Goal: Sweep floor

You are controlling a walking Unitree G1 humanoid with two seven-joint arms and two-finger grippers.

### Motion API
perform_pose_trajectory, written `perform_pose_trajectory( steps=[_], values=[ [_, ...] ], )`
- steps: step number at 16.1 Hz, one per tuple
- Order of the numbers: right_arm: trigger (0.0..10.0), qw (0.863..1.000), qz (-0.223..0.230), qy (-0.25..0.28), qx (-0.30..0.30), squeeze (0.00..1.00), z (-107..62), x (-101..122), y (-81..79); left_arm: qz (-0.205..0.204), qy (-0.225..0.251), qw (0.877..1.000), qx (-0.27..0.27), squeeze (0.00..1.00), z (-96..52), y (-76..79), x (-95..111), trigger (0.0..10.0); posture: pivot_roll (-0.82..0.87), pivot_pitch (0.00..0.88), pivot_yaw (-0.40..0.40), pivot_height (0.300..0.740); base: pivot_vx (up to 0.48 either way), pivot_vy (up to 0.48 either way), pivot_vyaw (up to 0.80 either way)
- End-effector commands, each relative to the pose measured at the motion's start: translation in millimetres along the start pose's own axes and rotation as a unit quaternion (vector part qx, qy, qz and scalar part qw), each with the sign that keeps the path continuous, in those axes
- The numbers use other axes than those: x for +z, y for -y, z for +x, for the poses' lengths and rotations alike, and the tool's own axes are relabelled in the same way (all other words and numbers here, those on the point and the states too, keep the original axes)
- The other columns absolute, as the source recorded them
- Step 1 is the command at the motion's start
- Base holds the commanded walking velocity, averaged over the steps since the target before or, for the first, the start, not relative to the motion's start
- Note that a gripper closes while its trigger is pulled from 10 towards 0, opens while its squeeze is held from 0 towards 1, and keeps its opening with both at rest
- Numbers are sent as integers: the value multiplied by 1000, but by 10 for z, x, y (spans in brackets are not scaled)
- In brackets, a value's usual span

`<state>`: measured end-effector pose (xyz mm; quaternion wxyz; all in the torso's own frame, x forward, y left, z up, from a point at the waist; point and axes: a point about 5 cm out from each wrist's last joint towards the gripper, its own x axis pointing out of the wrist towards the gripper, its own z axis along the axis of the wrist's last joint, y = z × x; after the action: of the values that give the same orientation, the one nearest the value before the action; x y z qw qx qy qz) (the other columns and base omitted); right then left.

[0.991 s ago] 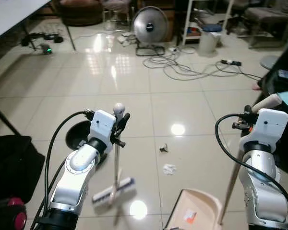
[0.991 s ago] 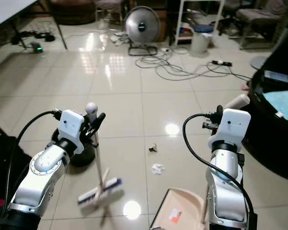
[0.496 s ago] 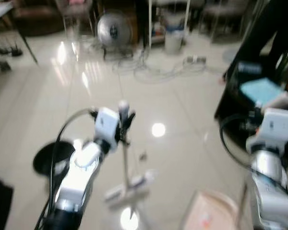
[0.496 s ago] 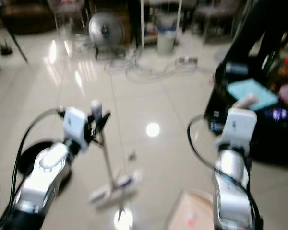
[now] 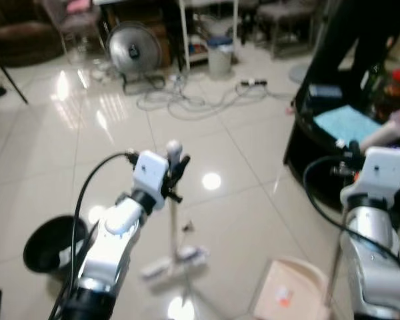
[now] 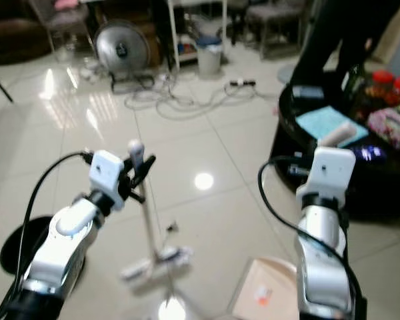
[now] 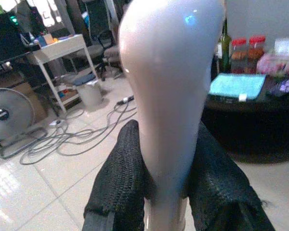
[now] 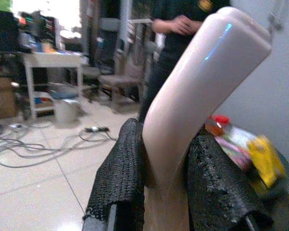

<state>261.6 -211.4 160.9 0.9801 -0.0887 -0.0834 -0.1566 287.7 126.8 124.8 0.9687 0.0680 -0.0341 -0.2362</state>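
The left gripper [image 7: 166,159] is clamped on the broom handle [image 5: 173,200]; it seems light, stiff and smooth. The right gripper [image 8: 164,159] squeezes the dustpan handle [image 8: 202,82]; debris [image 5: 186,227] lies at 12 o'clock from the brush head [image 5: 175,260].

- Glossy pale tiled floor [image 5: 253,200] with bright light reflections.
- A round metal fan [image 5: 130,48] stands at the far side, tangled cables [image 5: 187,99] spread beside it.
- White shelf unit [image 5: 207,33] behind, a small bin [image 5: 220,57] at its foot.
- Dark round tabletop [image 6: 340,153] at the right (jars and a blue cloth on it).
- A black bucket [image 5: 50,243] on the floor.
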Motion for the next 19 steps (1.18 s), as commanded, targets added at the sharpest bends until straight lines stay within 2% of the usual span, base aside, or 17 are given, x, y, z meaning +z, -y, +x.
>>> perform_pose_trajectory(
  steps=[1, 2, 7, 14, 18, 19],
  values=[
    [10000, 998, 22, 34, 41, 0, 18, 133, -177, 26, 6, 999, 18, 0, -22, -121, 50, 10000, -11, 0, 42, 740, 304, 0, 0],
    [10000, 997, 13, 32, 65, 0, 22, 125, -242, 27, 6, 999, 19, 0, -23, -125, 47, 10000, -10, 0, 40, 740, 304, 0, 0],
    [10000, 995, 8, 39, 94, 0, 30, 141, -342, 26, 6, 999, 22, 0, -13, -125, 46, 10000, -6, 0, 35, 740, 303, 0, 800],
    [10000, 994, 23, 43, 94, 0, 28, 127, -346, 26, 6, 999, 17, 0, -7, -110, 47, 10000, -3, 0, 37, 740, 303, 0, 0],
    [10000, 996, -6, 54, 75, 0, 64, 106, -342, 26, 6, 1000, 13, 0, 16, -72, 48, 10000, 10, 0, 33, 740, 306, 0, 0],
    [10000, 996, -2, 58, 73, 0, 84, 84, -332, 26, 6, 1000, 13, 0, 37, -57, 45, 10000, 12, 5, 35, 740, 304, 0, 0]
  ],
)
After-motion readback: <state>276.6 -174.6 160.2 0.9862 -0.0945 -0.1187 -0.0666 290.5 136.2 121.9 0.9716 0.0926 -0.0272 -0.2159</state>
